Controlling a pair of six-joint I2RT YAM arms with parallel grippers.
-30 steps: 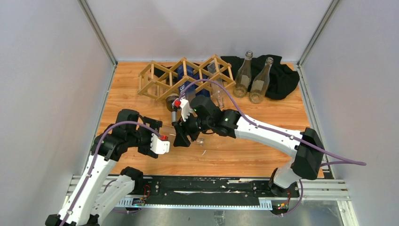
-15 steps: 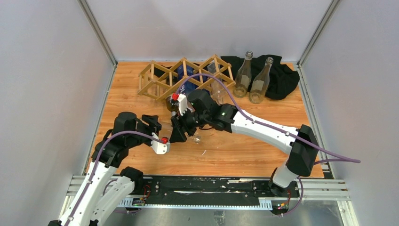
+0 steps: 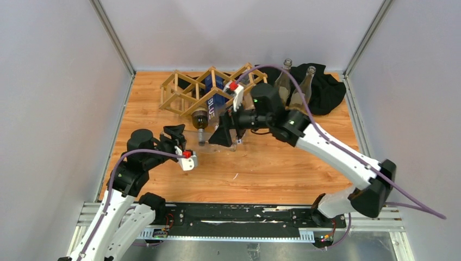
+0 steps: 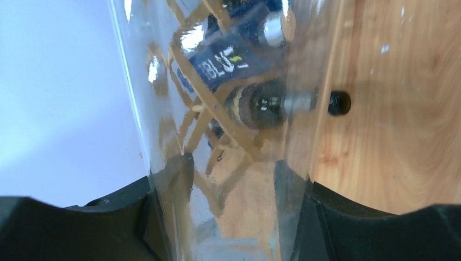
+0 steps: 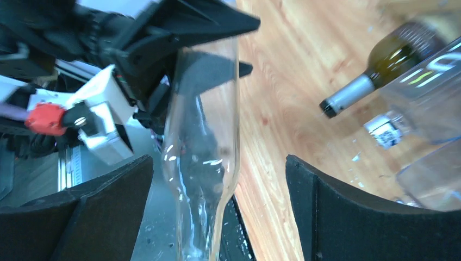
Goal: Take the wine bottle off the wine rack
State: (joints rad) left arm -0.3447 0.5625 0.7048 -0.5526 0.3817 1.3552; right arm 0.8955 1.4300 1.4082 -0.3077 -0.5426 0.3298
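Glass: one clear bottle [image 4: 217, 136] gripped by left end effector [image 4: 228, 212], right end effector [image 5: 217, 163] open around it; two bottles [image 3: 281, 84] [image 3: 300, 93] upright.

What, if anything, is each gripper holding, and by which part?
The left gripper is shut on the clear glass bottle, at its wide body. The right gripper is open around the neck end, holding nothing.

Only one word is readable: "BLUE", on a bottle in the rack.
White letters "BLUE" run along the dark blue bottle [image 3: 215, 99] lying in the wine rack [image 3: 182, 92]. The left wrist view shows the word through the clear bottle [image 4: 217, 163]. The white tag [image 5: 387, 131] is too blurred to read.
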